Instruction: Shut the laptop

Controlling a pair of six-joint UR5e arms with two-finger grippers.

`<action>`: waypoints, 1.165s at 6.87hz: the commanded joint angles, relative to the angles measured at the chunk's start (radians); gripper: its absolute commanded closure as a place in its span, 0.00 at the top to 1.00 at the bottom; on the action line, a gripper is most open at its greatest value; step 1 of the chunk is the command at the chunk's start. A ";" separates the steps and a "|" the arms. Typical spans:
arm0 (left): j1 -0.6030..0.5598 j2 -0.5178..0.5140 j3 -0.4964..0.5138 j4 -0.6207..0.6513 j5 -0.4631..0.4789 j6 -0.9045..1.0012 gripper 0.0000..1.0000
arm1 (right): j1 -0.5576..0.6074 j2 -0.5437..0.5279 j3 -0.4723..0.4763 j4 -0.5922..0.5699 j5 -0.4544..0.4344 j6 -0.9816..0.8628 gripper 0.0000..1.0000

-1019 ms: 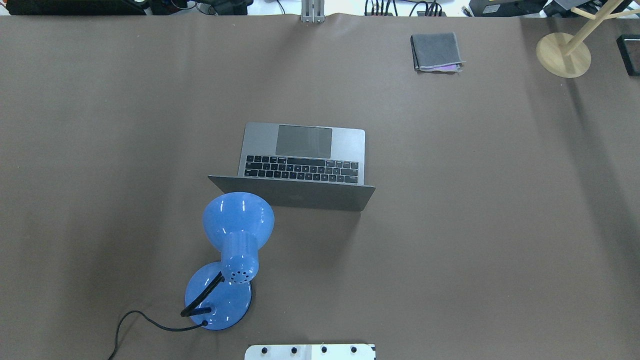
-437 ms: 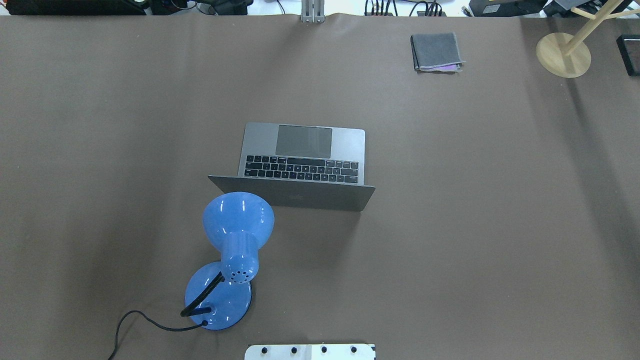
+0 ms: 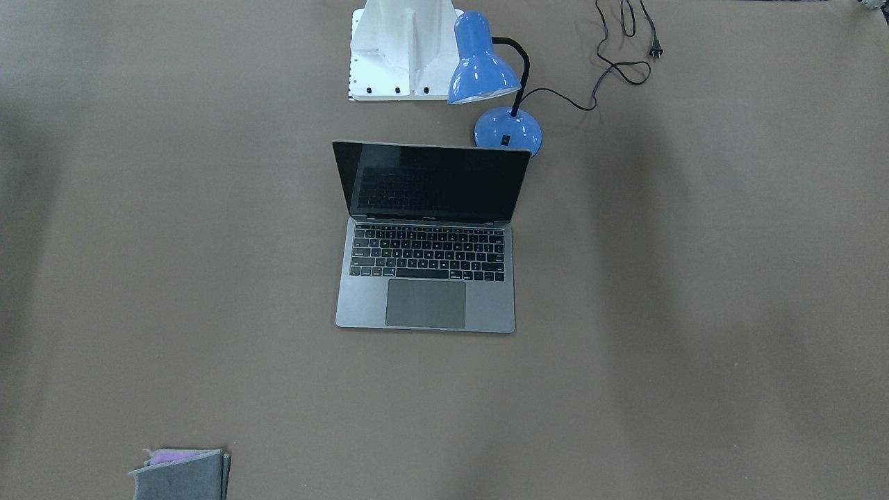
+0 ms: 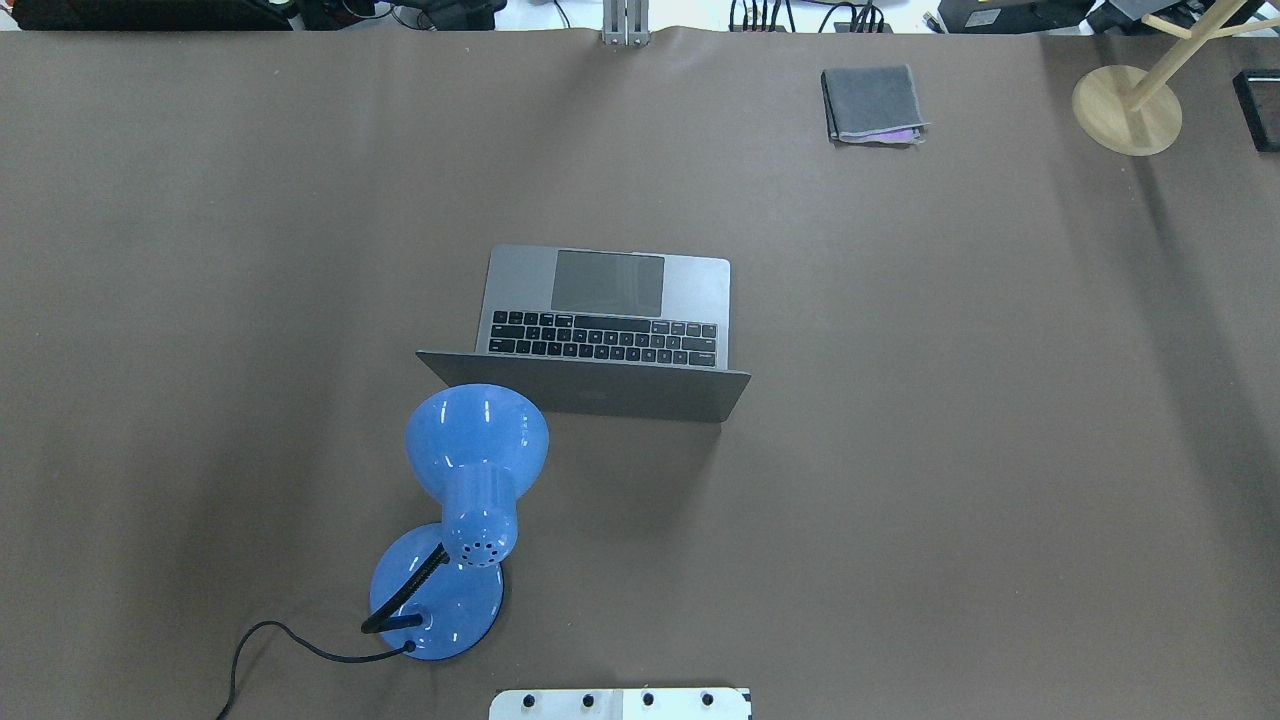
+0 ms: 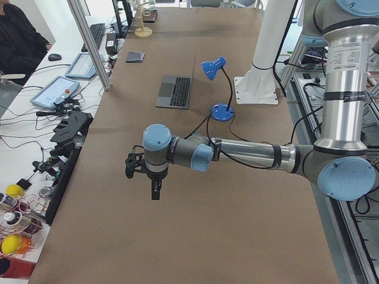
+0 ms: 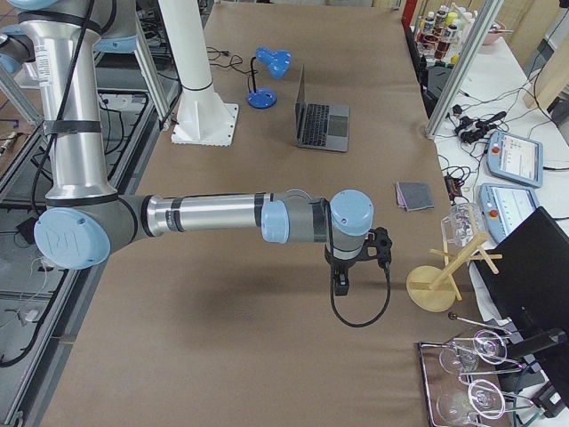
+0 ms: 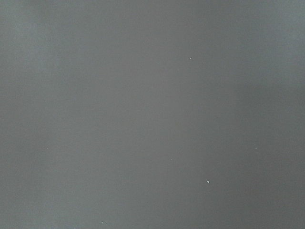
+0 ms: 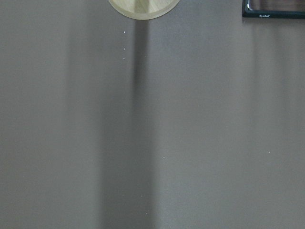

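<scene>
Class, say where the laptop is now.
In the overhead view the laptop sits open near the table's middle, lid towards the robot, with the blue lamp close by its lid on the robot's left.

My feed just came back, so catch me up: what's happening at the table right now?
Nothing is touching the laptop yet. It sits open mid-table, screen dark, lid raised with its back toward the robot. A blue desk lamp stands just behind the lid on the robot's left side. The left gripper and right gripper hang over opposite ends of the table, far from the laptop; whether they are open or shut cannot be told. A grey folded cloth lies near the far edge.
</scene>
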 commanded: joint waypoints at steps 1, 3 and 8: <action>0.000 0.001 0.001 0.000 0.000 0.000 0.98 | 0.000 0.000 0.000 0.000 0.000 0.000 1.00; 0.000 0.001 0.001 0.000 0.000 0.000 0.98 | 0.000 0.002 0.000 0.000 0.000 0.000 1.00; 0.000 -0.002 0.003 0.006 0.000 -0.003 0.98 | 0.000 0.000 0.000 0.000 0.000 0.001 1.00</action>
